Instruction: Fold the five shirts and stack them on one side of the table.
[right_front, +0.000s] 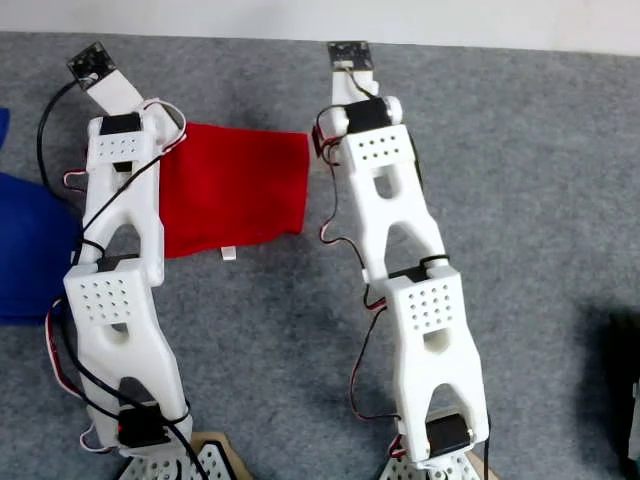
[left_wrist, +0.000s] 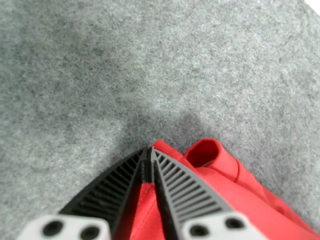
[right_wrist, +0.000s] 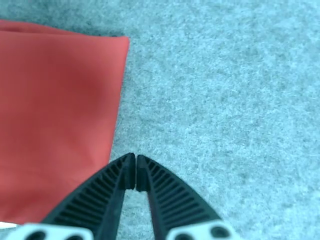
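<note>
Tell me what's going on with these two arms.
Two arms are at a red shirt lying as a rough rectangle on the grey table. The left gripper is shut on one edge of it; the right gripper is shut, holding nothing, just off the opposite edge. A blue garment lies at the table's side.

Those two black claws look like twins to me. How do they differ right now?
The left gripper is shut on the red shirt, with red cloth pinched between its fingers; the right gripper is shut on nothing. The left gripper sits at a bunched, folded-over corner of the shirt; the right gripper sits over the grey table cover beside the shirt's flat, straight edge. Both have black ribbed fingers, closed tip to tip.
</note>
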